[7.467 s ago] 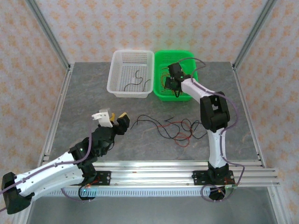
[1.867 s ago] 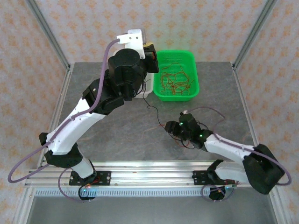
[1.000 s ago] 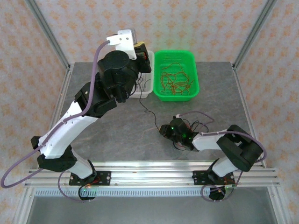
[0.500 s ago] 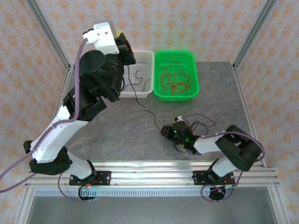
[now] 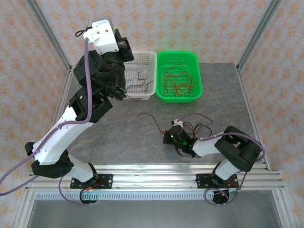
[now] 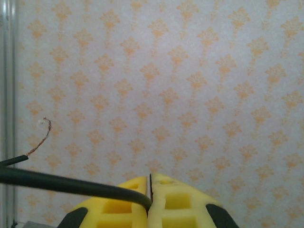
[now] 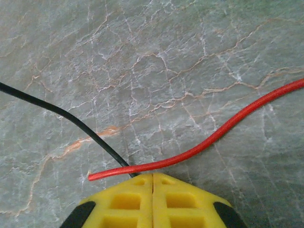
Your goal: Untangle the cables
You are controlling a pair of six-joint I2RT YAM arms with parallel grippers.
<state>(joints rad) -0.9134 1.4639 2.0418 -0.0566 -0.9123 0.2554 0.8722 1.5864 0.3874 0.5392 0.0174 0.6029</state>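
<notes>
Wallpaper behind, marbled table (image 5: 118, 137) below. My left arm (image 5: 66, 128) rears high at upper left, left gripper (image 6: 150, 177) clenched on a black cable (image 6: 71, 185). My right arm (image 5: 232, 145) folds low at lower right, right gripper (image 7: 153, 175) pinching a second black cable (image 7: 61, 114) beside a red cable (image 7: 213, 137).

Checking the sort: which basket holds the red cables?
The green basket, with red cables; the white basket beside it shows black cables.

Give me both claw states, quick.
Left claw: closed, pinching a black cable.
Right claw: closed; a second black cable runs under its tips, grip unclear.
</notes>
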